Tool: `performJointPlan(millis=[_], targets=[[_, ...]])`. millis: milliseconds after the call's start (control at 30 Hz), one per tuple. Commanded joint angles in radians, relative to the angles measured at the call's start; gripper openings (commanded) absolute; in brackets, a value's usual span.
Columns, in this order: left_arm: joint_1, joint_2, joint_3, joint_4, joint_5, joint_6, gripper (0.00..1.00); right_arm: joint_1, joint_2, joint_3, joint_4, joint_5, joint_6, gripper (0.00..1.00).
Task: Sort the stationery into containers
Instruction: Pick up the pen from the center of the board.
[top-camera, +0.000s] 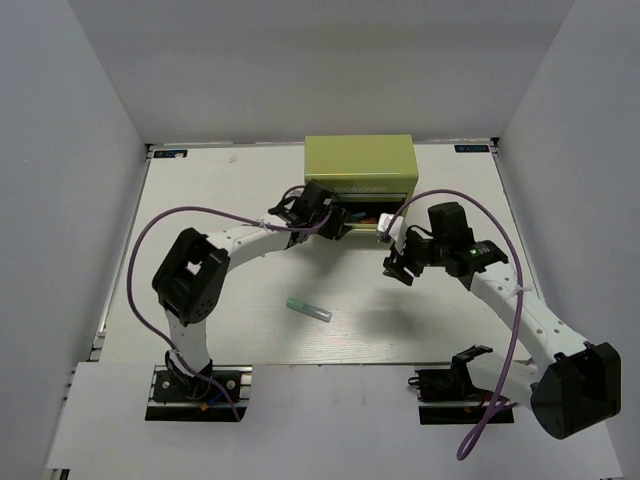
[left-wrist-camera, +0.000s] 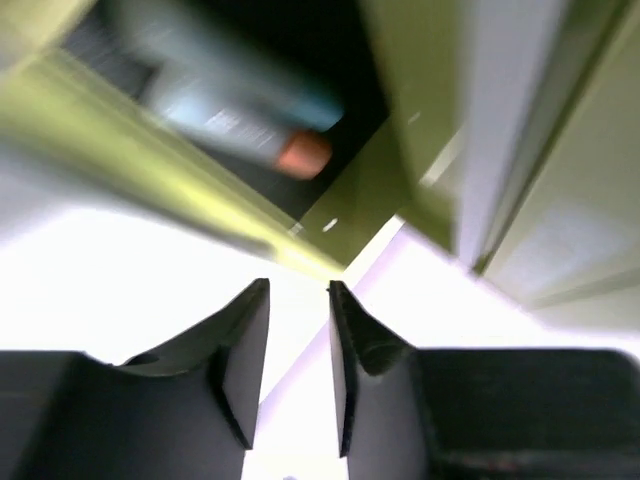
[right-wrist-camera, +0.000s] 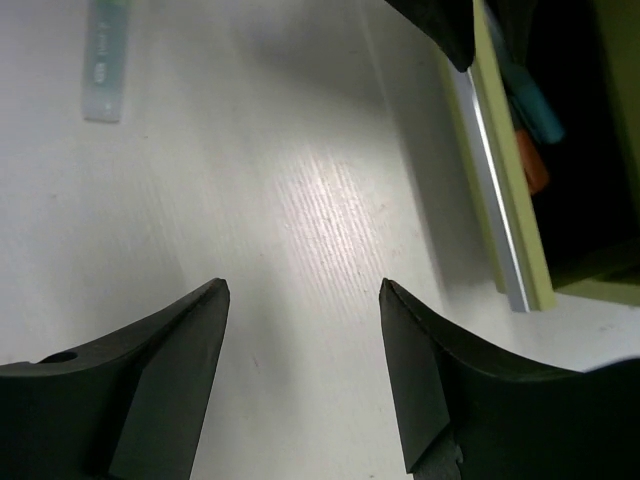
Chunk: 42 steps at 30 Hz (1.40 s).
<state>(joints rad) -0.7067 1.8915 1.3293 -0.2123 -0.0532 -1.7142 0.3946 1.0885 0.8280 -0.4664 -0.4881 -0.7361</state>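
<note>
Left pincer, narrowly apart and empty, hangs by the open drawer of the toolbox, where an orange-ended stick and a blue-ended stick already lie; right pincer gapes empty, and one green-ended stick waits loose on the desk.

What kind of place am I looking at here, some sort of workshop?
Most likely a robotics lab test cell, not a workshop: a white table boxed in by plain grey walls, a left arm and a right arm bolted at its near edge, with a small toolbox and a pen as props.
</note>
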Motion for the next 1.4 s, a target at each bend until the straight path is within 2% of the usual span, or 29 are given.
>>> performJointPlan(millis=[0, 100, 233, 300, 333, 467, 567, 633, 767, 933, 1067, 1200, 1367], targets=[[-0.008, -0.188, -0.099, -0.001, 0.053, 0.059, 0.37, 0.004, 0.010, -0.010, -0.072, -0.139, -0.101, 0.68], [-0.008, -0.294, -0.223, -0.048, 0.004, 0.148, 0.36, 0.010, 0.037, -0.018, -0.093, -0.205, -0.141, 0.64], [-0.008, -0.526, -0.329, -0.107, -0.101, 0.322, 0.36, 0.035, 0.071, -0.021, -0.078, -0.259, -0.146, 0.61], [-0.008, -0.607, -0.414, -0.107, -0.114, 0.375, 0.40, 0.062, 0.093, -0.018, -0.063, -0.264, -0.132, 0.61], [0.004, -0.646, -0.448, -0.116, -0.114, 0.422, 0.50, 0.084, 0.100, -0.013, -0.060, -0.262, -0.128, 0.61], [0.013, -0.840, -0.610, -0.145, -0.114, 0.505, 0.76, 0.195, 0.194, 0.017, -0.041, -0.228, -0.062, 0.66], [0.013, -0.992, -0.696, -0.266, -0.152, 0.505, 0.85, 0.281, 0.247, 0.025, 0.016, -0.175, -0.004, 0.68], [0.013, -1.069, -0.717, -0.338, -0.197, 0.496, 0.87, 0.314, 0.295, 0.033, 0.038, -0.150, 0.026, 0.71], [0.013, -1.245, -0.717, -0.514, -0.341, 0.473, 0.89, 0.443, 0.376, 0.066, 0.226, 0.018, 0.241, 0.76], [0.013, -1.410, -0.717, -0.628, -0.408, 0.407, 0.90, 0.530, 0.514, 0.155, 0.298, 0.143, 0.320, 0.79], [0.013, -1.456, -0.717, -0.746, -0.421, 0.355, 0.90, 0.595, 0.605, 0.223, 0.304, 0.195, 0.334, 0.79], [0.013, -1.491, -0.717, -0.786, -0.421, 0.334, 0.90, 0.638, 0.637, 0.221, 0.321, 0.239, 0.380, 0.78], [0.013, -1.500, -0.717, -0.786, -0.421, 0.334, 0.90, 0.668, 0.654, 0.186, 0.348, 0.331, 0.411, 0.69]])
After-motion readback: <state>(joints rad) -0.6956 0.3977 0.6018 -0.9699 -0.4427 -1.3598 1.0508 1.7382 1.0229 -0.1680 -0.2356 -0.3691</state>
